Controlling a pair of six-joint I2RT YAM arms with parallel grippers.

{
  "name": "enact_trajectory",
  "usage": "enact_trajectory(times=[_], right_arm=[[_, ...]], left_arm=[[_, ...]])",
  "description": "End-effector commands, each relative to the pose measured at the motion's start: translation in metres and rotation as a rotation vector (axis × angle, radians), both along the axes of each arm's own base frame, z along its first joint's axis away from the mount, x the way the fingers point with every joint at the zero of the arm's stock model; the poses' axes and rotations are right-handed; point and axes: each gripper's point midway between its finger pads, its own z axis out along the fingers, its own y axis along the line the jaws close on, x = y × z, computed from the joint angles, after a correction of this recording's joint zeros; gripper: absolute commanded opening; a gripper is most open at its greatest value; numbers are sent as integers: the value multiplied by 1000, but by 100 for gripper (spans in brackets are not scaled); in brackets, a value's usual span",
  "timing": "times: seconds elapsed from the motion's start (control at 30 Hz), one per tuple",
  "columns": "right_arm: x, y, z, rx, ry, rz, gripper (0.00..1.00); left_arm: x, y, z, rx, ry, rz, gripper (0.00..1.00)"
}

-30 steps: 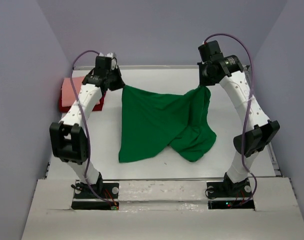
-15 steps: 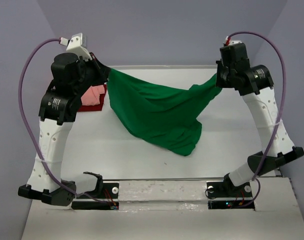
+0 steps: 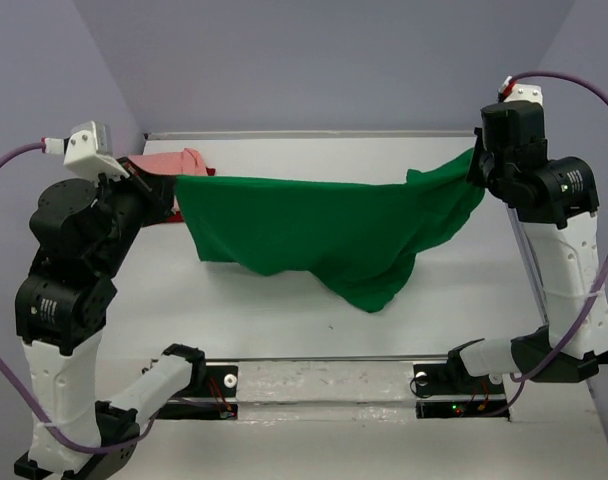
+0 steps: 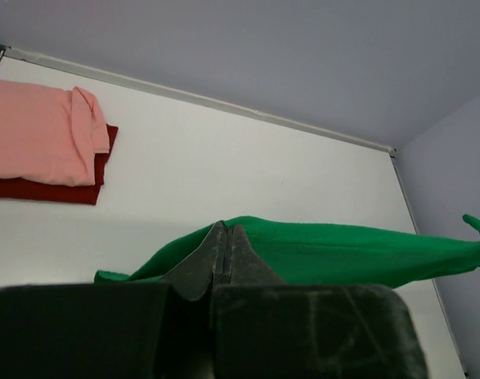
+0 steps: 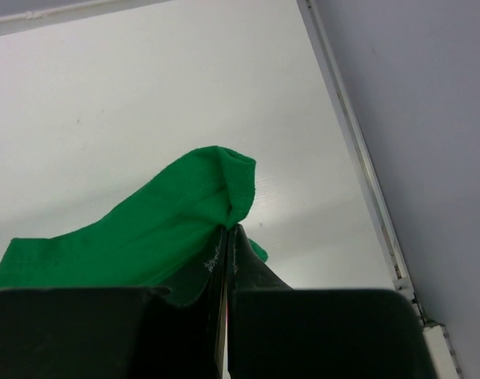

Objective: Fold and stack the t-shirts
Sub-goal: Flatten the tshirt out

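Observation:
A bright green t-shirt (image 3: pixel 324 230) hangs stretched in the air between both arms, its lower part drooping toward the table. My left gripper (image 3: pixel 176 188) is shut on the shirt's left corner; in the left wrist view my left gripper (image 4: pixel 226 230) pinches the green cloth (image 4: pixel 343 253). My right gripper (image 3: pixel 474 165) is shut on the right corner; in the right wrist view my right gripper (image 5: pixel 226 230) holds the bunched green fabric (image 5: pixel 145 237). A folded salmon pink t-shirt (image 4: pixel 35 142) lies on a folded dark red t-shirt (image 4: pixel 43 189) at the far left; the pink one (image 3: pixel 169 163) shows behind the left arm.
The white table (image 3: pixel 284 310) has a raised rail along its far edge (image 3: pixel 314 134) and its right edge (image 5: pixel 358 158). Lavender walls enclose the back and both sides. Both arm bases (image 3: pixel 454 385) sit at the near edge.
Both arms have risen and spread apart, lifting the green shirt off the table and pulling it into a wide band. Both grippers have stayed shut on it.

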Motion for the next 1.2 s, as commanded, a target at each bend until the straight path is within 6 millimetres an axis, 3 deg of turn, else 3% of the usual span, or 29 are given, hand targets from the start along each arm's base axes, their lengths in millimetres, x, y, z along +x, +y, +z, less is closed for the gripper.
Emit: enact_trajectory(times=[0.0, 0.23, 0.4, 0.63, 0.9, 1.07, 1.17], right_arm=[[-16, -20, 24, -2, -89, -83, 0], [-41, -21, 59, 72, -209, -33, 0], [-71, -14, 93, 158, -323, 69, 0], [-101, -1, 107, 211, -397, 214, 0], [-110, 24, 136, 270, -471, 370, 0], [-131, 49, 165, 310, -564, 562, 0], [-141, 39, 175, 313, -607, 527, 0]], left_arm=[[-8, 11, 5, -10, -22, 53, 0], [-36, 14, 20, -43, -80, 28, 0], [-55, 9, 30, -70, -124, -25, 0], [-86, -5, 47, -96, -214, -153, 0], [-113, -13, 72, -122, -333, -247, 0], [-152, -17, 102, -129, -501, -338, 0], [-154, -10, 103, -124, -488, -304, 0]])
